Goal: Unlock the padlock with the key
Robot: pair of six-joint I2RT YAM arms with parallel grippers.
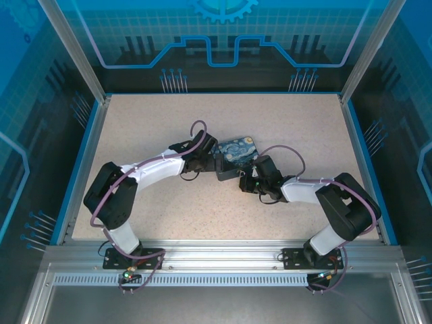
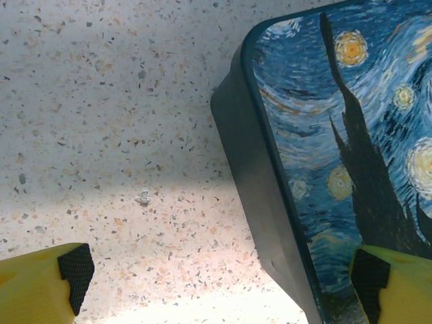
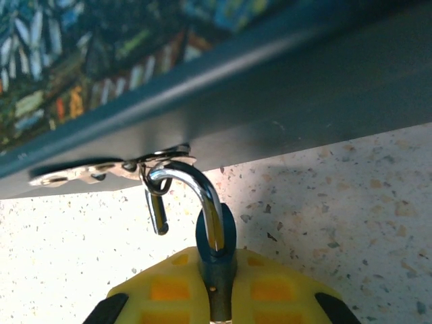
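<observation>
The padlock (image 3: 213,219), pinched in our right gripper (image 3: 219,293), points up-frame to the box hasp (image 3: 101,172) (left gripper (image 2: 216,280) gapes empty).

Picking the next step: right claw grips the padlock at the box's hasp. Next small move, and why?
Probably tilt the right claw to swing the padlock so its shackle slips out of the hasp on the box. The shackle's short leg hangs free of the blue body, so the lock looks already open, yet it is hooked through the hasp's loop.
</observation>
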